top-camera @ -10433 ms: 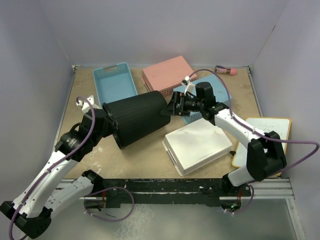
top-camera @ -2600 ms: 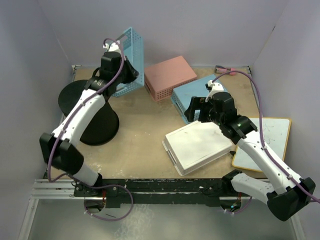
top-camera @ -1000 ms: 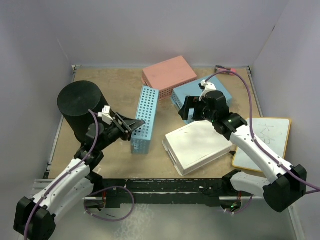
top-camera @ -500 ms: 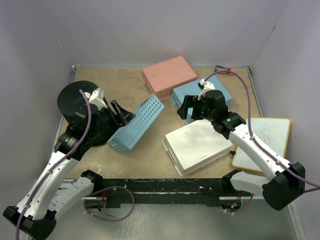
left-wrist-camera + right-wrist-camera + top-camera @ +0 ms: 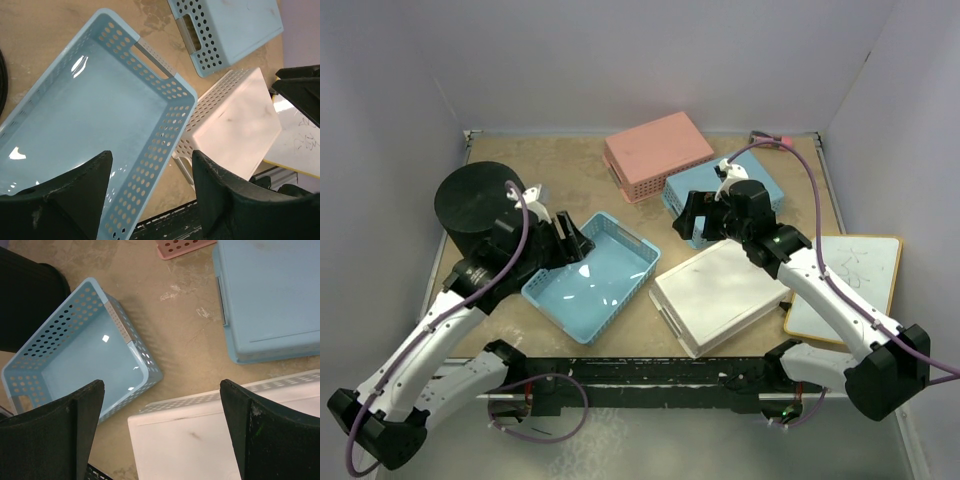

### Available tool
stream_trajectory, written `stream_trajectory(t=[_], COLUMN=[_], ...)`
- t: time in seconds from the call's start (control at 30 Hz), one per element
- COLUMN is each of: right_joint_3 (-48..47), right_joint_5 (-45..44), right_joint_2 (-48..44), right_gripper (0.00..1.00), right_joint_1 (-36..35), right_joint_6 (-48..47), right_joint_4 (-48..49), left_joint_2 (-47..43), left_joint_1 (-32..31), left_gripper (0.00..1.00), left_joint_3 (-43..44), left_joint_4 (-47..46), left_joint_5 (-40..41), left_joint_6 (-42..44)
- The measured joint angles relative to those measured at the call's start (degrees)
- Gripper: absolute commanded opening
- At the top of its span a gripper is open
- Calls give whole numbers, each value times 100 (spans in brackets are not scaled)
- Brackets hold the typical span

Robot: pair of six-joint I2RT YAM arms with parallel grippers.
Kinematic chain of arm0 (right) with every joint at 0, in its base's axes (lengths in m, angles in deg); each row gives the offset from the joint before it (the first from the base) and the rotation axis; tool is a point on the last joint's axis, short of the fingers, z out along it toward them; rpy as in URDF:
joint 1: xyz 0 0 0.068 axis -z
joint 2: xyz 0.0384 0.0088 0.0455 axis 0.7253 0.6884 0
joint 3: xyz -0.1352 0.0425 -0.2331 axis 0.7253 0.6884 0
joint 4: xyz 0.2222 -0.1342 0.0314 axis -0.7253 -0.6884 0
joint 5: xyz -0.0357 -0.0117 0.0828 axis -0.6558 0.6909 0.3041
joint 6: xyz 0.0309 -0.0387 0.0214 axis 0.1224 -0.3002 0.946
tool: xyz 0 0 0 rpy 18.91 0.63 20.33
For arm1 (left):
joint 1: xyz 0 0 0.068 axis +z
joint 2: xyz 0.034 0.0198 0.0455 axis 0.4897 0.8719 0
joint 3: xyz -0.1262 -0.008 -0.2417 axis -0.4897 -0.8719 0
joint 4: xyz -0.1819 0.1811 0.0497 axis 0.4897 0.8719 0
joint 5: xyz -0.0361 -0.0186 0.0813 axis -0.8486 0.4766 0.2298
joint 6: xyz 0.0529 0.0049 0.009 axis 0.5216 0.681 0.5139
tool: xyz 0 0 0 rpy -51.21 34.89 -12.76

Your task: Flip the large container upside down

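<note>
The large container (image 5: 480, 205), a tall black ribbed bin, stands at the back left with its flat closed base facing up. Its side also shows in the right wrist view (image 5: 25, 295). My left gripper (image 5: 575, 238) hovers just right of it, open, over a light blue perforated basket (image 5: 590, 275) lying open side up. In the left wrist view the basket (image 5: 85, 125) has its near wall running between the spread fingers (image 5: 75, 200) without touching them. My right gripper (image 5: 692, 215) hangs open and holds nothing, above bare table (image 5: 185, 335).
A pink basket (image 5: 655, 152) lies upside down at the back. A second blue basket (image 5: 745, 185) lies upside down beside it. A white perforated basket (image 5: 720, 295) lies upside down at the front right. A whiteboard (image 5: 845, 285) and a pink marker (image 5: 770, 138) sit at the right.
The light blue basket went from the back left, through a tilt in my left gripper, to lying flat with its open side up. The right arm moved back from the black bin.
</note>
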Motion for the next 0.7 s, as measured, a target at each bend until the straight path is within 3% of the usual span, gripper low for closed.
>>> stream_trajectory(t=[0.2,0.3,0.37,0.53,0.6,0.7], right_joint_3=[0,0,0,0,0,0], right_joint_5=[4,11,13,24,42,57], right_joint_2=[17,87,129,177,177,177], right_gripper=[100,100,100,100,100,100], right_joint_1=[0,0,0,0,0,0], right_joint_6=[4,7,9,26,26,26], right_joint_4=[4,13,13,17,17,15], left_joint_2=[122,518,914,1832,2179,2653], left_joint_1=[-833,-1307,-1646,-3060,-3353,-3591], left_gripper=[66,62,66,66,54,28], left_joint_3=[-2,2,7,7,13,13], left_joint_4=[-70,-79,-48,20,15,-4], left_joint_5=[651,914,1248,2004,2245,2516], left_joint_6=[72,107,83,-76,-144,-236])
